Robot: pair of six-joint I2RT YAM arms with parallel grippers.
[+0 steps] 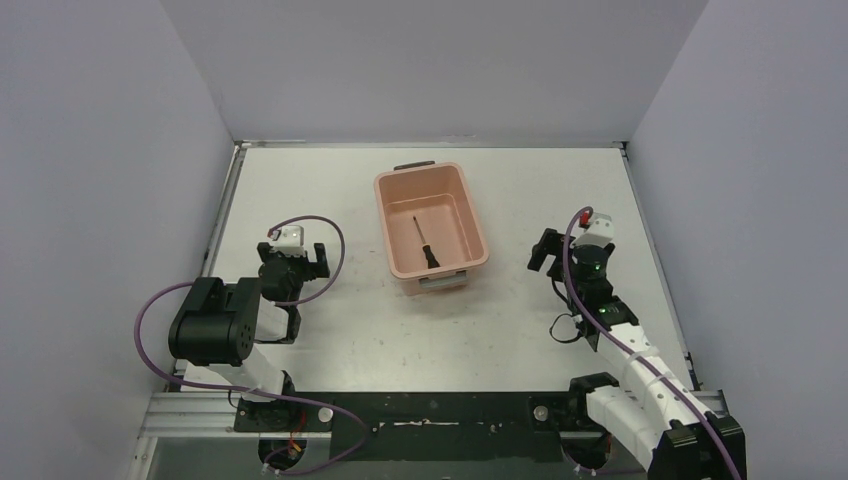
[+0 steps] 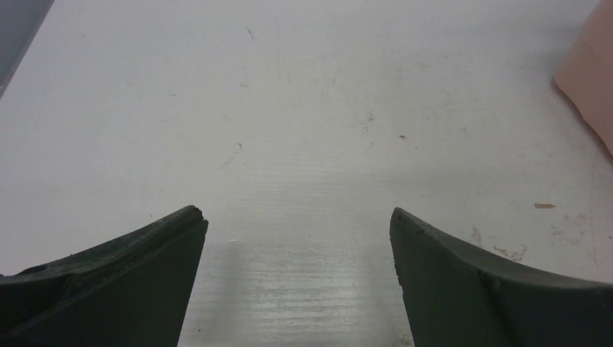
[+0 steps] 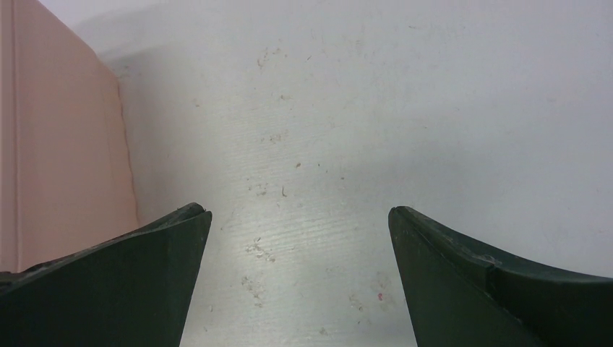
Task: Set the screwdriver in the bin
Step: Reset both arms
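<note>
The salmon-pink bin (image 1: 398, 222) stands mid-table, dark handle at its far end, pale handle at its near end. The screwdriver (image 1: 424, 242) lies inside on the bin's floor, thin shaft pointing away, black handle toward me. My left gripper (image 1: 292, 262) is open and empty, left of the bin; its wrist view shows a bin corner (image 2: 594, 79) at the right edge. My right gripper (image 1: 556, 252) is open and empty, right of the bin; its wrist view shows the bin's side wall (image 3: 61, 144) at the left. Both gripper gaps (image 2: 298, 231) (image 3: 298, 231) show only bare table.
White table (image 1: 330, 190) walled in by pale panels at left, back and right. Purple cables (image 1: 330, 250) loop off both arms. A black metal rail (image 1: 430, 415) carries the arm bases at the near edge.
</note>
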